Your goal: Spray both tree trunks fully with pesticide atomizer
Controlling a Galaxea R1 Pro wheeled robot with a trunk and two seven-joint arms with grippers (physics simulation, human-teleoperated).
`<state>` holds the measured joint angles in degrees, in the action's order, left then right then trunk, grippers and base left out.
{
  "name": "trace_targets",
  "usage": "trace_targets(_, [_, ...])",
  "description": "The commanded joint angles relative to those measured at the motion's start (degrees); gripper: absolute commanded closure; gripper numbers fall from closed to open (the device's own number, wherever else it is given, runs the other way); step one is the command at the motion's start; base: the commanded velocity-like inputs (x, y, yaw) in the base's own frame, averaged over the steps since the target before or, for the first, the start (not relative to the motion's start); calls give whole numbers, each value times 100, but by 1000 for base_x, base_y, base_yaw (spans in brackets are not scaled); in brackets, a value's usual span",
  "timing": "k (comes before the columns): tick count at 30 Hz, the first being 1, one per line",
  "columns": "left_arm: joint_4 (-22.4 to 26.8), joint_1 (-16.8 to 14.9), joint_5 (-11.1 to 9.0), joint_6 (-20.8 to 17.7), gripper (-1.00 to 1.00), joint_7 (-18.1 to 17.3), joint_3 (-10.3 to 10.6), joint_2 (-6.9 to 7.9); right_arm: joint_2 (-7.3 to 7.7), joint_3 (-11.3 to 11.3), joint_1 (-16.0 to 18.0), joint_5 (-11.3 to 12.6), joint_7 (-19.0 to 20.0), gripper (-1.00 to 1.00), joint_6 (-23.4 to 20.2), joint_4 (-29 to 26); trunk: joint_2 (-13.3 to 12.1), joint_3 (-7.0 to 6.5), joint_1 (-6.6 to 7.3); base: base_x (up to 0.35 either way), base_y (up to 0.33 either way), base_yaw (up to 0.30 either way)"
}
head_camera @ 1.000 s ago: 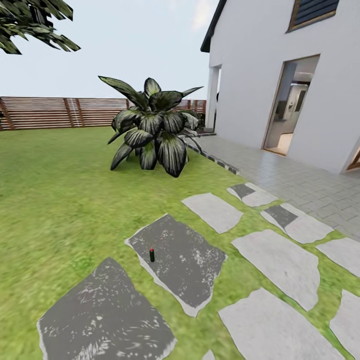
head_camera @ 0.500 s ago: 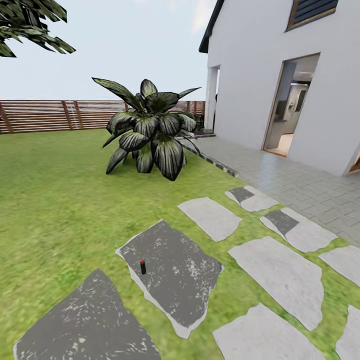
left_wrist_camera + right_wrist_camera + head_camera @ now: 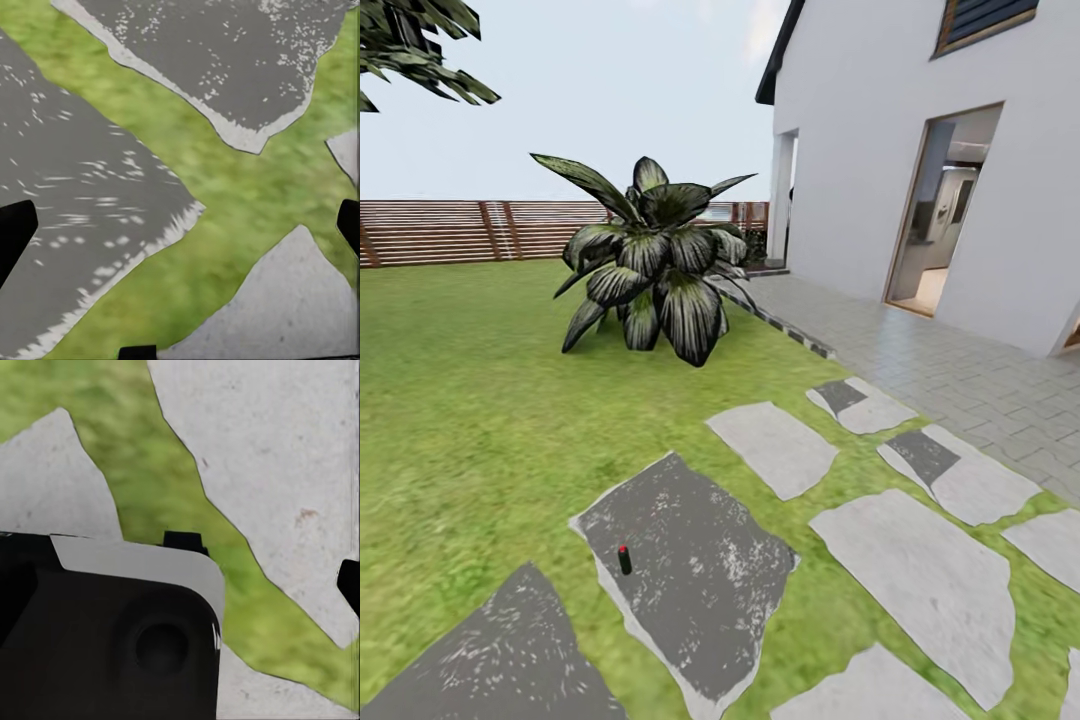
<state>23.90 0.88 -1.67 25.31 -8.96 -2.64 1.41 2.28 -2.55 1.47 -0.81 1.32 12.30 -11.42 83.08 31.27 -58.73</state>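
One tiny atomizer on mottled slab

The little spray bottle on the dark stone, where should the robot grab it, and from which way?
Probably around its black body, just under the red top. The pesticide atomizer stands upright and alone on the dark stepping stone, so a hand could come down from above or in from the side and close across its narrow width. Nothing crowds it. It is too small here to make out a trigger or nozzle direction.
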Motion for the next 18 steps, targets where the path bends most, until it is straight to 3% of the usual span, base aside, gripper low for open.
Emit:
trace_targets(1, [0,0,0,0,-100,0,0,0,0,0,-1,0,0,-100,0,2,0,0,0,279,-199,0])
trace_targets(18, [13,0,0,-4,-100,8,8,-5,0,9,-1,2,0,-100,1,1,0,0,0,219,-228,11])
